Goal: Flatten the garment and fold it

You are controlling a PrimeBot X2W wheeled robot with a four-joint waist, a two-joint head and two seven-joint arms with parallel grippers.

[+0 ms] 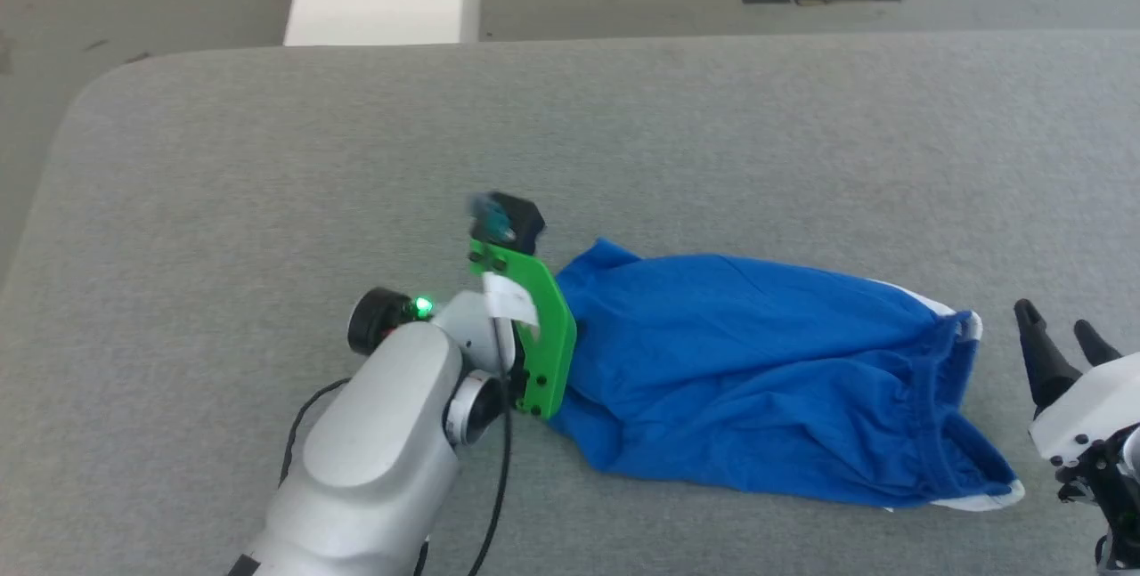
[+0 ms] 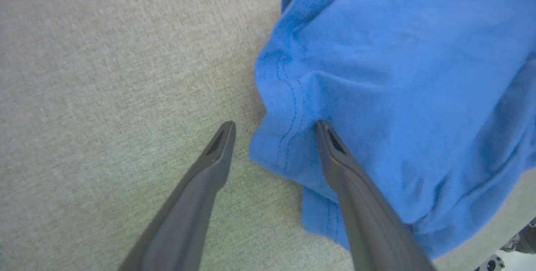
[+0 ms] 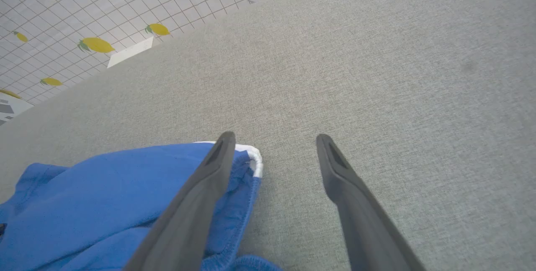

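The shorts [image 1: 757, 353] lie rumpled on the grey surface [image 1: 267, 158], closer to its near edge than its far one and right of the middle. The stitched hem [image 2: 289, 107] points toward the left edge and the gathered waistband [image 1: 931, 398] toward the right. The left claw [image 2: 274, 126] stands open astride the hem, one finger over cloth and the other over bare surface. The right claw [image 1: 1055, 318] is open too and holds nothing, with one finger above the white-trimmed waistband corner. The step in hand looks like taking both ends to pull the cloth flat. It would go best if each claw came down low enough to catch every layer at an outer corner rather than a single ply, and closed well behind the stitching so the soft fabric cannot slip. The two should then draw apart evenly along the near edge with little lift, so the folds run out without dragging the bundle sideways.
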